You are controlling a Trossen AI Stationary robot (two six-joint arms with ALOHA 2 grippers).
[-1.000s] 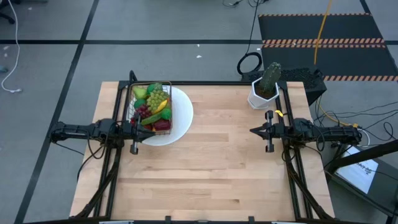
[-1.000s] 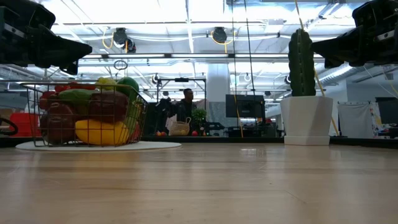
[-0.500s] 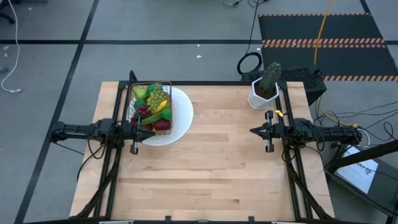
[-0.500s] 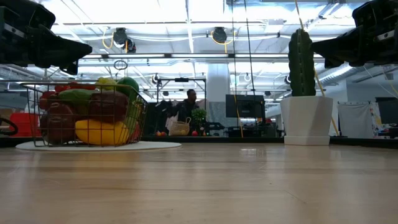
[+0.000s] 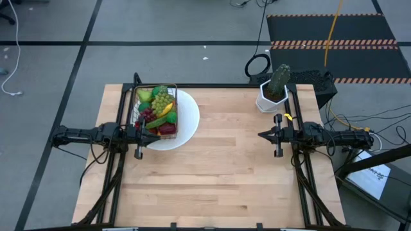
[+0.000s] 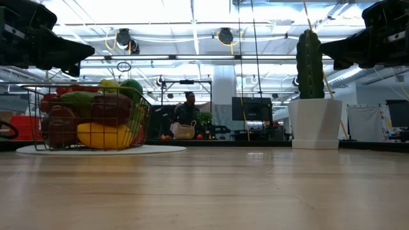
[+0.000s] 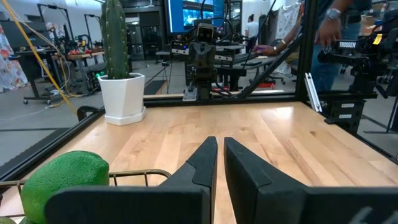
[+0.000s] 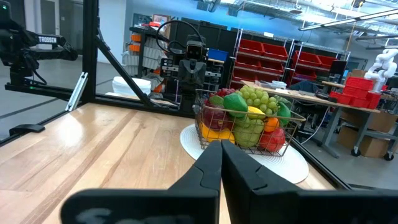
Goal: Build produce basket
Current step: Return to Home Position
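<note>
Left hand (image 5: pixel 153 135) is at center-left of the high view, fingers pinched narrow, holding nothing. Just above it, upper left on the table (image 5: pixel 225 167), the wire basket (image 5: pixel 156 110) sits on a white plate (image 5: pixel 187 120), piled with toy produce (image 5: pixel 162 101). Right hand (image 5: pixel 261 135), center-right, same narrow pinch, empty, with the potted cactus (image 5: pixel 273 90) above it.
</note>
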